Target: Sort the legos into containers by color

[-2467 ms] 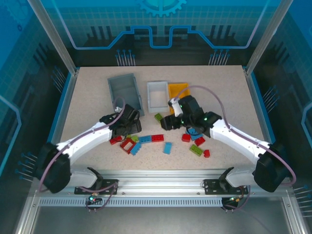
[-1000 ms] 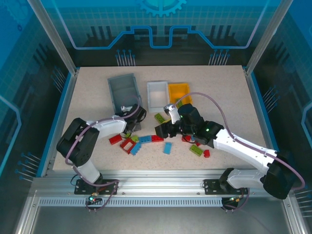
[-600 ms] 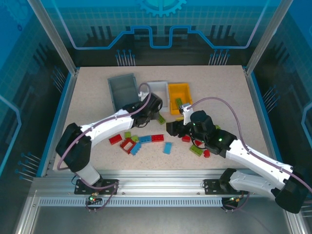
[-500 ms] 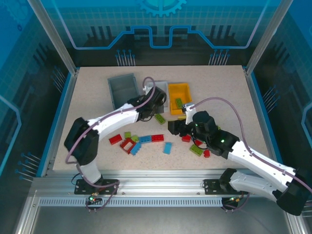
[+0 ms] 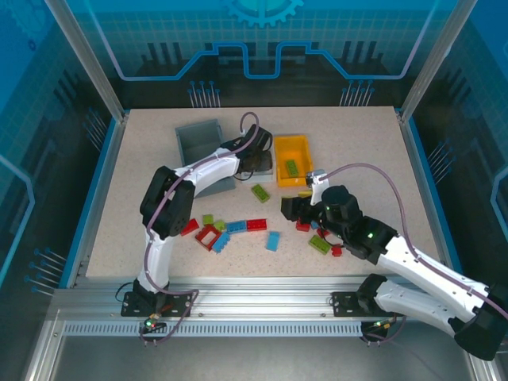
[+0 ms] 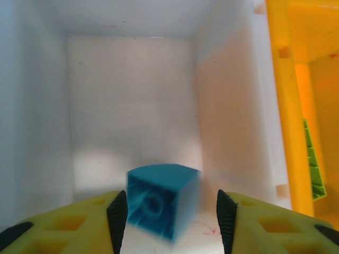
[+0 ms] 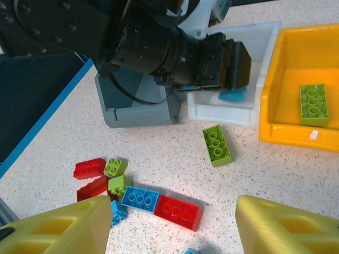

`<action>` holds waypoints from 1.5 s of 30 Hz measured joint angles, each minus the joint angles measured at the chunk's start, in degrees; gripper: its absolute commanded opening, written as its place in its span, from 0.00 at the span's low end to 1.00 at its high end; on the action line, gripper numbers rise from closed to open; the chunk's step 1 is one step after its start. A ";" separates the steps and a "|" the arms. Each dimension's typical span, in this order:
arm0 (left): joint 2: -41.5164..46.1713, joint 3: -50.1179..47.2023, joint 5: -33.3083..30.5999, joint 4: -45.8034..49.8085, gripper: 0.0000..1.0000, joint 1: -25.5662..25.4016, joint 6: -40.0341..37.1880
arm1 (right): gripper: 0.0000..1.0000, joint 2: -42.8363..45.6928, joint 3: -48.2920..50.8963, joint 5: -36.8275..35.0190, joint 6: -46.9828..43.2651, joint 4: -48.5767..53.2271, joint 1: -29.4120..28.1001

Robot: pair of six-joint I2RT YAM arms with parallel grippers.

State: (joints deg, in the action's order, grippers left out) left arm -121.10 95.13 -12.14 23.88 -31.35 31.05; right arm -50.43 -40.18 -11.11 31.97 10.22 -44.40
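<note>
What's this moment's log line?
left tool: open over white bin | blue brick: loose between jaws | right tool: open, empty

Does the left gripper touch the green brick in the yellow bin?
Apart. Right wrist view: left gripper is over the white bin; green brick lies inside the yellow bin.

A speckled beige laminate worktop (image 5: 357, 135) is bounded by a blue plastic strip (image 5: 98, 186) along its left edge and a ribbed aluminium rail (image 5: 262, 305) along its near edge. Slanted aluminium posts (image 5: 86, 59) rise at its far corners, before a blue back panel with a gear emblem (image 5: 263, 9).
</note>
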 measured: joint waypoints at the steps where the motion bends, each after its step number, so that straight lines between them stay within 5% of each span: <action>1: 0.09 0.00 0.24 0.02 0.54 -0.13 -0.04 | 0.66 -0.22 0.02 0.11 0.04 0.11 0.09; 6: 3.23 -1.38 0.55 0.57 0.54 -0.44 0.04 | 0.65 -2.19 0.02 0.61 -0.02 0.52 0.33; 10: 13.66 -8.07 -1.07 1.31 0.54 -0.76 1.11 | 0.66 -3.56 -0.66 1.36 -1.14 1.97 0.37; 17: 45.40 -31.12 -3.98 5.49 0.47 -0.96 9.70 | 0.65 -7.67 -2.69 3.93 -5.99 3.21 -2.25; 24: 65.16 -57.72 -2.05 13.81 0.41 -1.44 25.31 | 0.65 -14.71 -2.69 9.20 -10.36 0.79 -11.56; 31: 65.20 -64.50 -0.22 13.16 0.41 -1.25 34.97 | 0.66 -19.08 -2.69 11.43 -12.98 -5.62 -19.32; 45: 57.40 -66.88 1.51 6.93 0.17 0.31 38.21 | 0.65 -19.76 -3.93 9.62 -13.16 -6.47 -19.74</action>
State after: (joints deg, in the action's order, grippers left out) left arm -63.70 28.25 -10.63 30.81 -31.05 69.25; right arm -70.19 -44.12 -1.50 18.81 3.75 -64.14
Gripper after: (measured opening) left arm 0.229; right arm 0.656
